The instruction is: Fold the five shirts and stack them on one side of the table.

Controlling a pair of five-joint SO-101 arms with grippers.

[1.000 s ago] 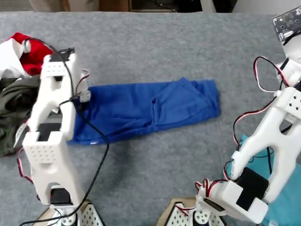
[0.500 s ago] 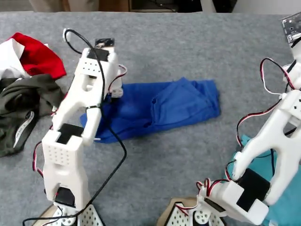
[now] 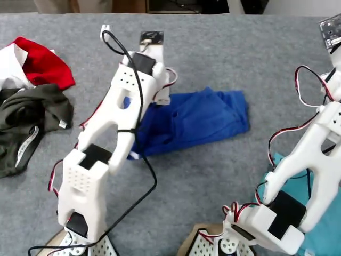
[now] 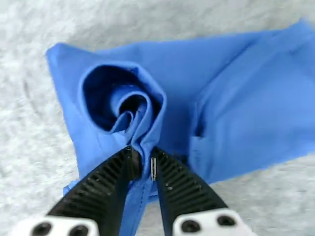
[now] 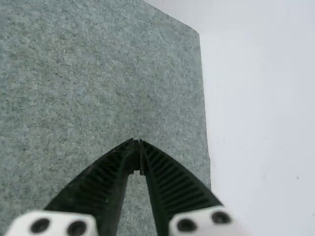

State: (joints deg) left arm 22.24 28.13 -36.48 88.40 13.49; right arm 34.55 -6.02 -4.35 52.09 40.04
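The left tool (image 4: pixel 142 164) is pinched narrow on a gathered ridge of the bright blue cotton shirt (image 4: pixel 236 93), its two black ribbed jaws nearly meeting with only that thin seam of cloth between them. Right at the tips the fabric curls up into a loose rolled funnel. Past it the rest of the shirt lies spread on the grey felt counter (image 3: pixel 224 48), stretching away from the tool toward the other arm's side. I judge the hold to be shallow: only an edge layer seems caught, so a quick pull could let it slide out. The tool could also drag the whole garment across the felt instead of laying one half over the other. The curl is the second worry; set down as it is, the fold would likely land bunched and crooked and need redoing. Farther off, on the side of the tool away from the blue shirt, a heap of crumpled red, white and dark olive garments (image 3: pixel 32 106) lies unfolded, well apart. The right tool (image 5: pixel 137 169) has its jaws pressed together on nothing, above bare felt near the counter's edge. By that arm's base lies a teal shirt (image 3: pixel 322 242), partly under the arm. I take it to be the start of the stack, and a wide swing of that arm could disturb it.
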